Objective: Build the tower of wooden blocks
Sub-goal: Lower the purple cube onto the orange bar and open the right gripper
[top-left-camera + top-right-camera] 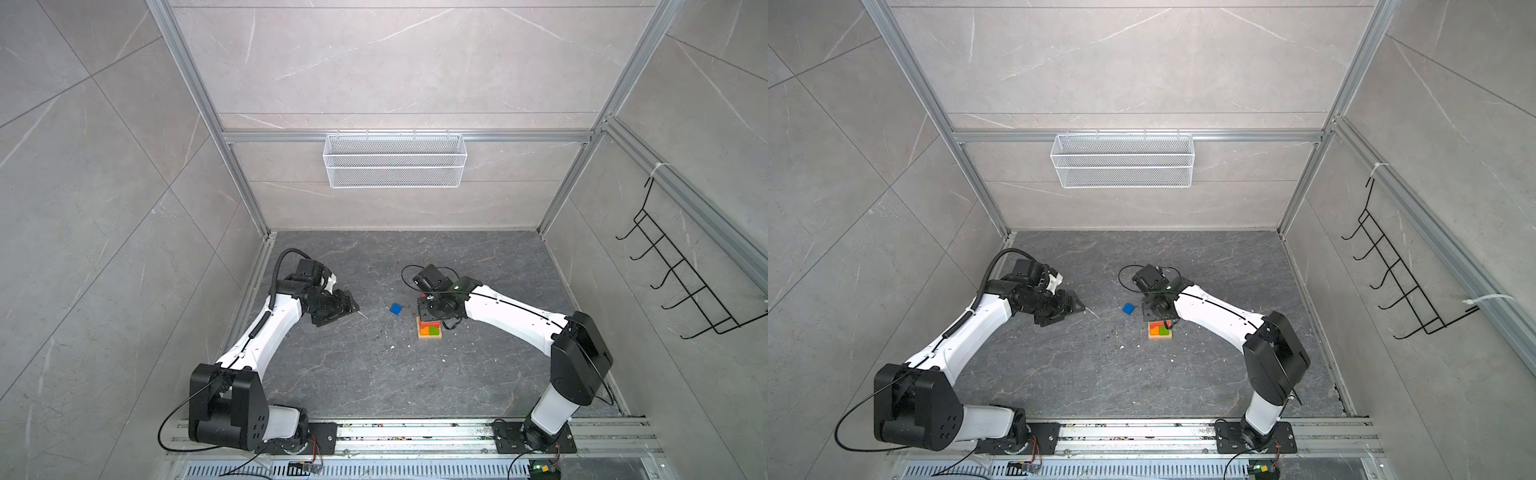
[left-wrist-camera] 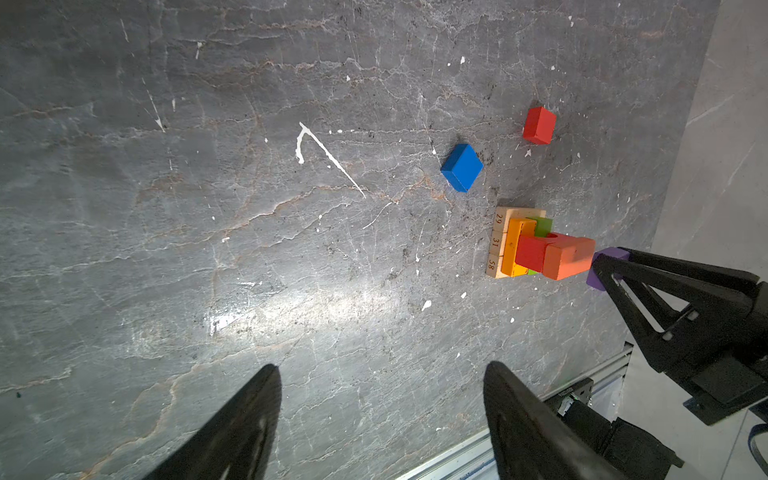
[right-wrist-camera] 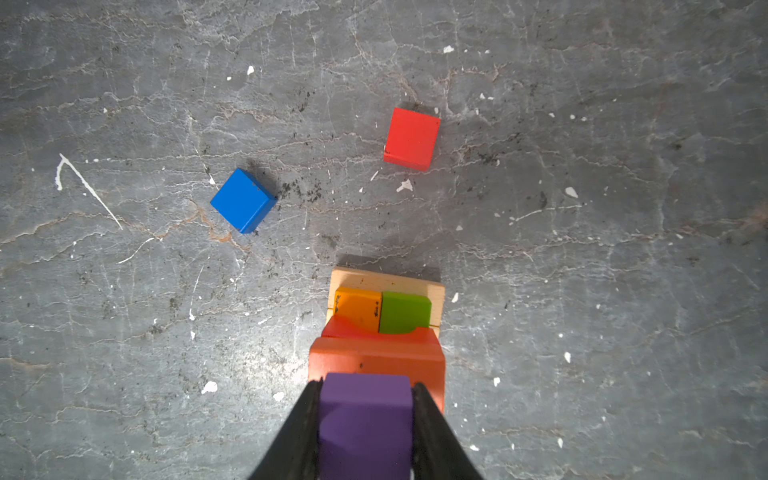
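Clamping a purple cube (image 3: pixel 365 419), the right end effector (image 3: pixel 366 382) holds it over the tower (image 1: pixel 432 331), right of centre in a top view; the left end effector (image 2: pixel 381 368) gapes wide, empty.

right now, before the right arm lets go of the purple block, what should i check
1. Small purple wooden cube clamped between the fingers of the right gripper: ok
2. Purple cube seated flat on top of the stepped wood block tower: cannot tell, the contact is hidden
3. Tower standing on its tan wooden base, flat on the grey stone table: ok
4. Left gripper open, empty and apart from the tower: ok
5. Loose blue wooden cube and red wooden cube lying apart from the tower: ok
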`<action>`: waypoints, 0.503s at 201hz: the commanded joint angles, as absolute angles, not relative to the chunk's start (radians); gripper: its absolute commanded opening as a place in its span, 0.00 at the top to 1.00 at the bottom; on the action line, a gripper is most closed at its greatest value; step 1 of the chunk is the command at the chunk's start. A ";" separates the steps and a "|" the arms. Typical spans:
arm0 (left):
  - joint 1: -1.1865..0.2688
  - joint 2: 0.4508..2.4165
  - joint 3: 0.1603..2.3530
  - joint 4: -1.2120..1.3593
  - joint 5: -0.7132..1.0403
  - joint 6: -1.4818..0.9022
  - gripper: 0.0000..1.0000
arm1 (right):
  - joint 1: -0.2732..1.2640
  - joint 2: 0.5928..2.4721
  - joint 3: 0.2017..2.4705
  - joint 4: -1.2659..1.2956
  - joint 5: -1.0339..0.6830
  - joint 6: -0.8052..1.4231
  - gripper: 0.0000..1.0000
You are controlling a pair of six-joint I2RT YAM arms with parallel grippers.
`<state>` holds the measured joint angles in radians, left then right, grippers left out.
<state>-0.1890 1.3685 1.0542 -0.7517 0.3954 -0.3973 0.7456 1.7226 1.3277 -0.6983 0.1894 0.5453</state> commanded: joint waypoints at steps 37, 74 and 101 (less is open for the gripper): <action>-0.184 1.376 1.057 -0.732 0.420 -0.400 0.21 | 0.741 1.745 1.310 -0.686 0.171 0.544 0.94; -0.184 1.377 1.058 -0.732 0.420 -0.400 0.21 | 0.741 1.749 1.307 -0.687 0.176 0.544 0.93; -0.183 1.378 1.057 -0.732 0.420 -0.400 0.21 | 0.741 1.747 1.303 -0.690 0.176 0.543 0.93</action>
